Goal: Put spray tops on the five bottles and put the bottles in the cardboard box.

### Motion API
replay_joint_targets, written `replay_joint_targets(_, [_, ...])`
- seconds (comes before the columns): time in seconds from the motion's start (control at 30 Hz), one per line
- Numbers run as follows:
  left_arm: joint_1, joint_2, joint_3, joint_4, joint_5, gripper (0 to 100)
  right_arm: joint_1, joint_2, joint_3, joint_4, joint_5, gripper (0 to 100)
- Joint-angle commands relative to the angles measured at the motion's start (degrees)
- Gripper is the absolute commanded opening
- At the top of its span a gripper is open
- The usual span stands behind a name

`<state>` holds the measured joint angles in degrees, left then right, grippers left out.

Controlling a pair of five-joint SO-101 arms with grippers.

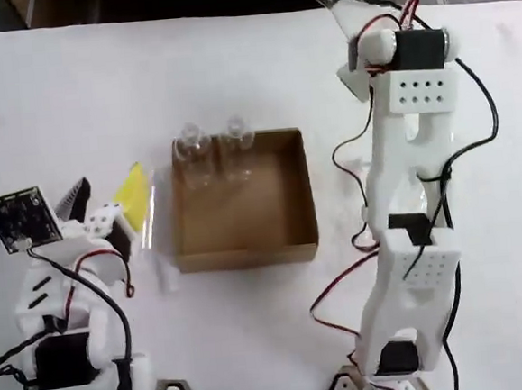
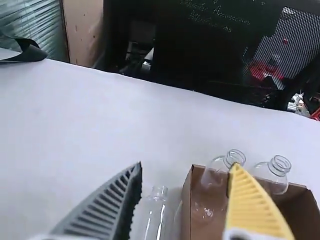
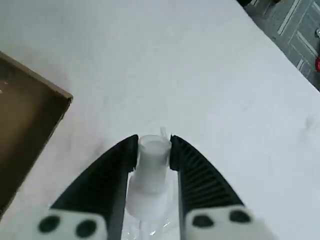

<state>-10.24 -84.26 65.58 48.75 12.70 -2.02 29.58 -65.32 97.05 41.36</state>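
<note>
I read my right gripper (image 3: 153, 142) as clamped on a white spray top (image 3: 149, 172). My left gripper (image 2: 186, 172) stands spread wide, with a clear bottle (image 2: 156, 215) lying between its fingers.

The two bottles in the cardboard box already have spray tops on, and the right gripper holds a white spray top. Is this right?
Not entirely. The left wrist view shows the two bottles in the cardboard box with open necks, no spray tops on. The right gripper does hold a white spray top.
</note>
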Motion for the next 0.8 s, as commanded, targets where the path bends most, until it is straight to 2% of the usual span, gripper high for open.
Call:
replay_joint_targets(0.0, [-0.7,-0.7,-0.4,-1.3,-0.5,26,-1.4,-7.7,-1.7,1.4,-5.5,1.7])
replay_joint_targets(0.2, [-0.7,-0.7,-0.4,-1.3,-0.6,26,-0.7,-9.8,-1.1,1.5,-14.9,1.7])
replay_joint_targets(0.33, [-0.6,-0.7,-0.4,-1.3,-0.6,26,0.0,-10.4,4.8,1.5,-21.1,1.7])
replay_joint_targets(0.57, [-0.4,-0.7,-0.4,-1.5,-0.7,26,0.4,-8.7,16.7,-1.4,-22.4,1.7])
replay_joint_targets(0.77, [-0.4,-0.7,-0.2,-1.6,-0.7,26,1.8,-7.4,29.9,-13.2,-22.4,1.7])
